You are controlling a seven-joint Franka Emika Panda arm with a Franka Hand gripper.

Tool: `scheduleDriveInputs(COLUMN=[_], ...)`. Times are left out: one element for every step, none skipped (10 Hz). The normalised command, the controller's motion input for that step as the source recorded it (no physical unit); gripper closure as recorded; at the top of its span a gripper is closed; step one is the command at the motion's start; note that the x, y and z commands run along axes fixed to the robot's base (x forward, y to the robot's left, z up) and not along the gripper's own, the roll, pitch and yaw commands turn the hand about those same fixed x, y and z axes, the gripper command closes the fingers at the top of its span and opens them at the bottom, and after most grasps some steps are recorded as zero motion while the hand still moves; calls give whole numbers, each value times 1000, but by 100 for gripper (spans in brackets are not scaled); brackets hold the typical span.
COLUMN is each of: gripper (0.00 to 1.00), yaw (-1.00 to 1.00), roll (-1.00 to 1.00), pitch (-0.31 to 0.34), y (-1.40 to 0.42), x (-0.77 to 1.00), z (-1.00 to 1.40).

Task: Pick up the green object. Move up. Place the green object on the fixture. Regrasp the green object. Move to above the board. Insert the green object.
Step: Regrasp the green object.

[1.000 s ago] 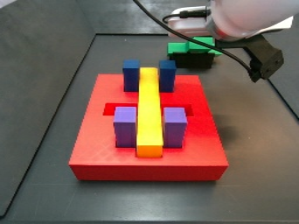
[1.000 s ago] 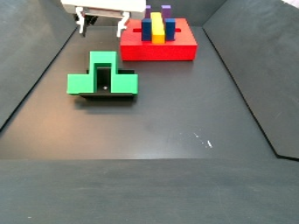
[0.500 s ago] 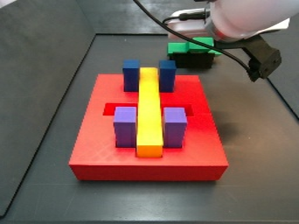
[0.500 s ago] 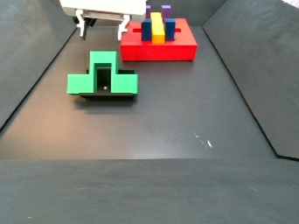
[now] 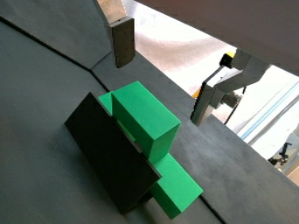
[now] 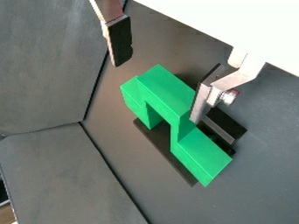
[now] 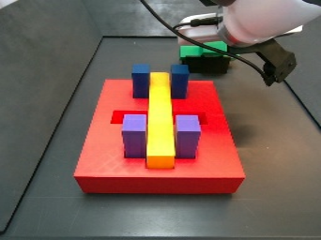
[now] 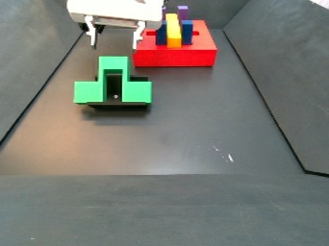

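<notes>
The green object (image 8: 112,85) is a bright green U-shaped piece resting on the small black fixture (image 8: 118,105), away from the board. It shows in both wrist views (image 5: 146,127) (image 6: 163,101) on the dark fixture (image 5: 107,157). My gripper (image 8: 114,36) is open and empty, raised above the green object. Its fingers (image 5: 122,42) (image 6: 119,39) stand wide apart on either side of the piece, not touching it. The red board (image 7: 157,164) carries blue blocks, purple blocks and a long yellow bar (image 7: 160,117).
The arm's white body (image 7: 257,19) hangs over the green object (image 7: 201,51) and the fixture (image 7: 208,66) beyond the board. The dark floor (image 8: 193,163) is bounded by raised dark walls on its sides.
The gripper has come down a little toward the green object, jaws still open. The green object, fixture and board have not moved.
</notes>
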Motion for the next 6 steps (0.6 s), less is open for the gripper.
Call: scheduleDriveInputs(gripper=[0, 0, 0, 0, 0, 0], yaw=[0, 0, 0, 0, 0, 0], roll=[-31, -166, -134, -3, 103, 229], pitch=[0, 0, 0, 0, 0, 0], y=[0, 0, 0, 0, 0, 0], x=[89, 186, 131, 20, 0, 0], z=[-251, -203, -223, -154, -91, -91])
